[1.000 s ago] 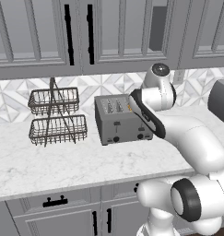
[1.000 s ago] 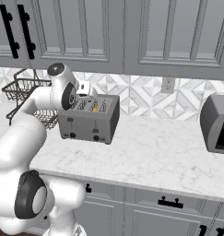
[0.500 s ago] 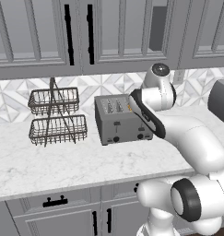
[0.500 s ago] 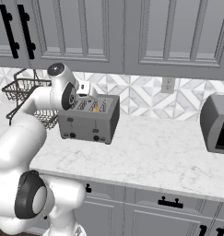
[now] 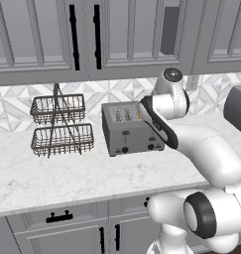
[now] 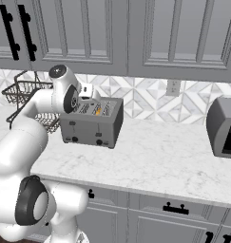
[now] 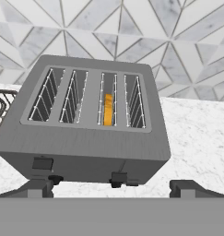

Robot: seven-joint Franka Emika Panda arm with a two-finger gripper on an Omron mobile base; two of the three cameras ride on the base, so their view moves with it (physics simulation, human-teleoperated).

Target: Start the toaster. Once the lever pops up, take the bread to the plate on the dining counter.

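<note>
The grey four-slot toaster (image 5: pixel 132 130) (image 6: pixel 91 126) (image 7: pixel 90 133) stands on the marble worktop against the tiled wall. An orange-tan edge of the bread (image 7: pixel 108 109) (image 6: pixel 97 111) shows sunk low in the third slot from the left. My gripper (image 7: pixel 113 189) hovers just above and in front of the toaster, looking down into the slots. It is open, with its fingertips (image 7: pixel 39 188) far apart and nothing between them. On the toaster's front the left lever (image 7: pixel 42 162) sits high, and the right lever (image 7: pixel 118 177) sits lower. The plate and the dining counter are out of view.
A two-tier wire basket rack (image 5: pixel 60 124) (image 6: pixel 26 92) stands left of the toaster. A dark grey appliance (image 6: pixel 224 126) (image 5: pixel 238 109) sits at the right end of the worktop. Upper cabinets (image 5: pixel 87 34) hang low overhead. Bare marble (image 6: pixel 159 156) lies between the toaster and the appliance.
</note>
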